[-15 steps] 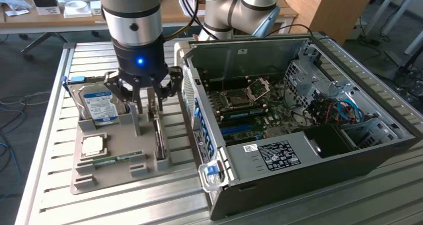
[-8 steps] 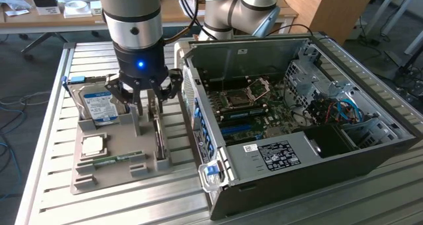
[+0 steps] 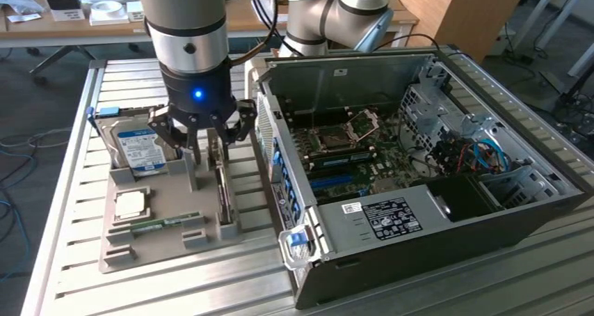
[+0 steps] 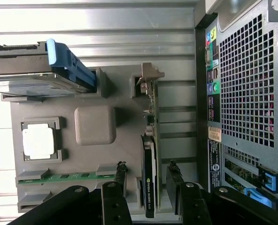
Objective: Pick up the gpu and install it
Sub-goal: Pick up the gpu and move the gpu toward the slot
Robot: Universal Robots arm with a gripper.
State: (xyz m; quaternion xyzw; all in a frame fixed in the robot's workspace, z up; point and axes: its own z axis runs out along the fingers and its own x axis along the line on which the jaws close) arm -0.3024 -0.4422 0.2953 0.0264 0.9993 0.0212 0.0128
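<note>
While the gpu [image 3: 222,191] [image 4: 150,140] stands on its long edge in a slot of the gray tray [image 3: 158,243] [image 4: 122,105], the gripper [image 3: 206,152] [image 4: 147,165] hangs right over it. Its fingers [image 4: 121,173] are spread apart, one on each side of the card, with a gap showing on both sides and nothing clamped. Standing upright, the card offers both flat faces to a squeeze. The hard drive [image 3: 139,149] [image 4: 21,70], CPU [image 3: 130,203] [image 4: 38,142] and RAM stick [image 3: 158,225] [image 4: 64,177] sit in separate pockets, out of the fingers' way. The tray rests on the desk [image 3: 74,274] just beside the computer case [image 3: 446,250], which lies open side up with its motherboard [image 3: 362,156] reachable from above. I judge the card not yet lifted.
</note>
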